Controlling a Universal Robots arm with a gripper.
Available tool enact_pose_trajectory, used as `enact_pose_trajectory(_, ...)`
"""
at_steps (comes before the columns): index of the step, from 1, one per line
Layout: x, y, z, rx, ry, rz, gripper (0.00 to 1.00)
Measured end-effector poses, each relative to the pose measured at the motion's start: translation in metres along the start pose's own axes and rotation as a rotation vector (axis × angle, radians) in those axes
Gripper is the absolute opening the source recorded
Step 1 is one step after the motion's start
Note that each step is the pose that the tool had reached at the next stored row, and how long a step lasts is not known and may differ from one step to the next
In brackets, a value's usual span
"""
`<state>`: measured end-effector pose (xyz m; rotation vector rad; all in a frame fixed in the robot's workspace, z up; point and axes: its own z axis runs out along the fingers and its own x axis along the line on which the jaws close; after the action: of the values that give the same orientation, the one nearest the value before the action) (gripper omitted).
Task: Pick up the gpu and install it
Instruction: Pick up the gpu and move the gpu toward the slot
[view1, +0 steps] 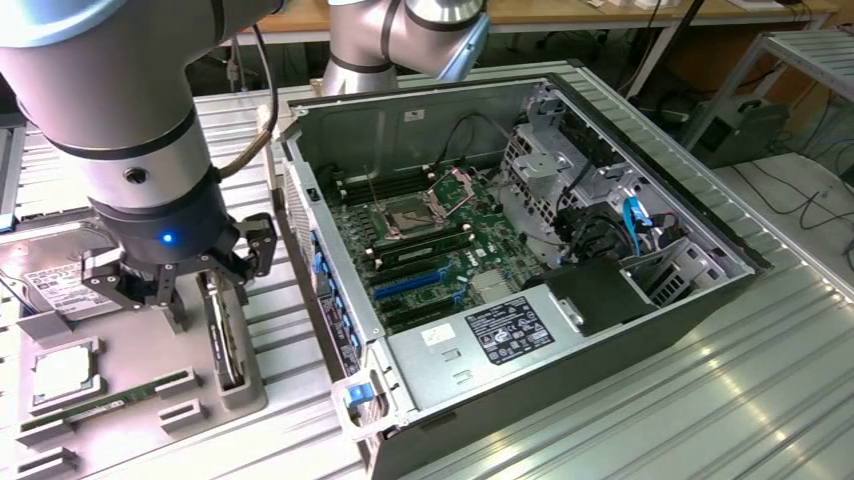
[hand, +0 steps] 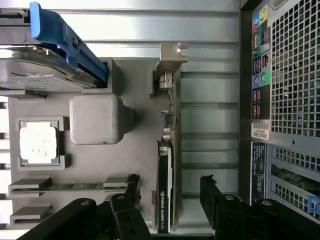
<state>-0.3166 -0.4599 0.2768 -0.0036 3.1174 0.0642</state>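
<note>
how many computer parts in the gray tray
4: hard drive at one end, processor chip next to it, memory stick beyond that, graphics card on edge at the end effector. More may be hidden.

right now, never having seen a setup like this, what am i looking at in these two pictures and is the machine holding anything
It is a robot arm with a two-fingered gripper at its end. One picture comes from a camera standing off to the side. The other comes from a camera on the arm's wrist, looking past the gripper. On the metal table sits an open computer case. Beside it, at the exterior view's left, is a grey holder tray with parts: a gpu standing on edge, a hard drive, a processor chip and a memory stick. The gripper is open. Its fingers stand on either side of the gpu without touching it, so it holds nothing.
</note>
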Motion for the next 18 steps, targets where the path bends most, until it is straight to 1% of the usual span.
enact_pose_trajectory(5, 0.000, -0.0003, 0.0075, 0.0001, 0.0001, 0.000, 0.60)
enact_pose_trajectory(8, 0.000, -0.0007, 0.0158, 0.0001, 0.0000, 0.000, 0.60)
enact_pose_trajectory(13, 0.000, -0.0013, 0.0239, 0.0001, 0.0000, 0.000, 0.60)
enact_pose_trajectory(14, 0.000, -0.0014, 0.0275, 0.0001, 0.0000, 0.000, 0.60)
enact_pose_trajectory(16, 0.000, -0.0015, 0.0306, 0.0001, 0.0000, 0.000, 0.60)
enact_pose_trajectory(18, 0.001, -0.0018, 0.0359, 0.0004, 0.0000, 0.000, 0.60)
